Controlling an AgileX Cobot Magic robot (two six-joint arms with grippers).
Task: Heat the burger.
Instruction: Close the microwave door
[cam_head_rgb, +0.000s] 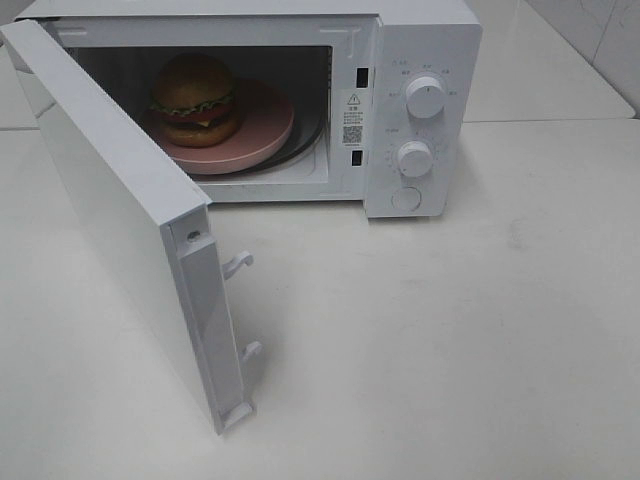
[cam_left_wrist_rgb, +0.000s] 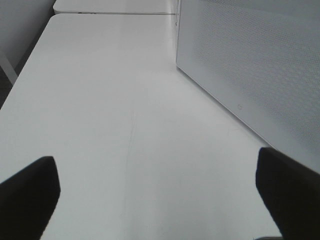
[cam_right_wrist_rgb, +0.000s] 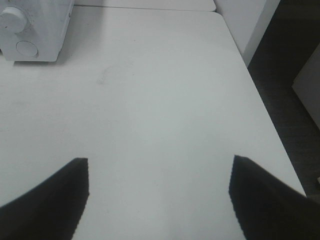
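The burger (cam_head_rgb: 195, 99), golden-brown bun with green lettuce and a dark patty, sits on a pink plate (cam_head_rgb: 262, 128) inside the white microwave (cam_head_rgb: 425, 40). The microwave door (cam_head_rgb: 110, 210) stands wide open toward the front left. Neither arm shows in the exterior view. My left gripper (cam_left_wrist_rgb: 157, 192) is open and empty above the table, next to the outer face of the door (cam_left_wrist_rgb: 260, 70). My right gripper (cam_right_wrist_rgb: 159, 197) is open and empty over the table, with the microwave's knobs (cam_right_wrist_rgb: 12, 20) far off.
Two round knobs (cam_head_rgb: 425, 97) and a round button (cam_head_rgb: 406, 198) sit on the microwave's control panel. The white table (cam_head_rgb: 450, 340) spreads in front. Its right edge (cam_right_wrist_rgb: 265, 110) drops to a dark floor. A second table (cam_left_wrist_rgb: 110, 6) adjoins at the back.
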